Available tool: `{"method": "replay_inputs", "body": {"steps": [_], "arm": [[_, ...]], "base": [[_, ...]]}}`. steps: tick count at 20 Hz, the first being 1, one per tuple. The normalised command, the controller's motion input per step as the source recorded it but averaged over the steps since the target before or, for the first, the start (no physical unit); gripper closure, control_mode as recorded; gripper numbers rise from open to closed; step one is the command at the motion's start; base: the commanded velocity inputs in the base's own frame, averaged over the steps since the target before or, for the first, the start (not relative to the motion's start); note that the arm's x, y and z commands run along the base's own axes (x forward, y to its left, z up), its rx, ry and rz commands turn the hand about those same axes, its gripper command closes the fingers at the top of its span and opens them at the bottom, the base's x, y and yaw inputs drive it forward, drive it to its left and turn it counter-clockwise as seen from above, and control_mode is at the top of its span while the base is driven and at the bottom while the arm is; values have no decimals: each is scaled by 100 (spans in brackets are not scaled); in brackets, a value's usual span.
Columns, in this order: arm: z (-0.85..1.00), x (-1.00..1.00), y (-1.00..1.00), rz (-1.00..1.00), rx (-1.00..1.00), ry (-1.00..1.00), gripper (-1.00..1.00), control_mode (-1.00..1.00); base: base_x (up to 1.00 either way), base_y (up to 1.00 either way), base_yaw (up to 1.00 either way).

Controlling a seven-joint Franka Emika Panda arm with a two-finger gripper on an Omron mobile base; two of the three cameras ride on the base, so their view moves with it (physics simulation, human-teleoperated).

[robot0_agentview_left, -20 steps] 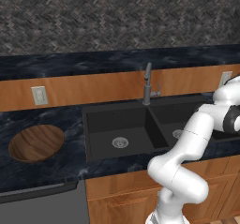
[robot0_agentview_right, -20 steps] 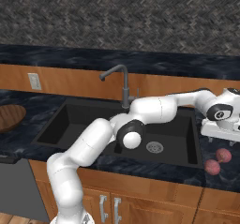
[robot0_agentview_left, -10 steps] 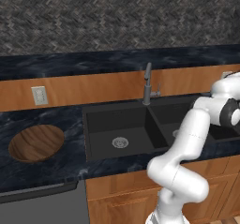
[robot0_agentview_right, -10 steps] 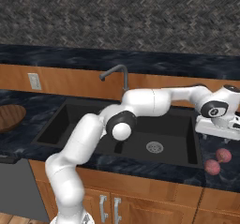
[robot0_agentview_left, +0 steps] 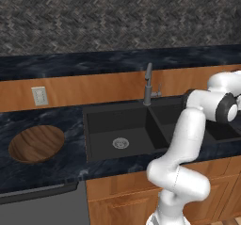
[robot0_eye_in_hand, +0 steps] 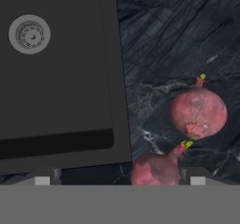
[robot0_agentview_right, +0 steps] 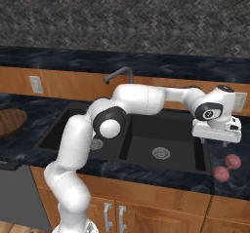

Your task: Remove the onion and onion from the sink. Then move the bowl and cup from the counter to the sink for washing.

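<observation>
Arm stretched from base across sink to its right edge, wrist bent down. Tool hovering over counter, jaws apart, nothing between them. Two onions lying just beside each other on counter right of sink. Bowl on counter, left of sink.

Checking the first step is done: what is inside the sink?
Both basins of the sink hold nothing but their drains; the arm hides part of the left one. Both onions lie on the counter, right of it.
</observation>
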Motion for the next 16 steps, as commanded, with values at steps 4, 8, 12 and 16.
{"method": "replay_inputs", "body": {"steps": [4,8,12,16], "arm": [[1,-18,42,0,-13,0,-100,-100],[3,-9,47,0,-10,0,-100,-100],[16,-4,42,0,-5,6,-100,-100],[20,-3,40,0,0,11,-100,-100]], "base": [[0,0,0],[0,0,0],[0,0,0],[0,0,0]]}}
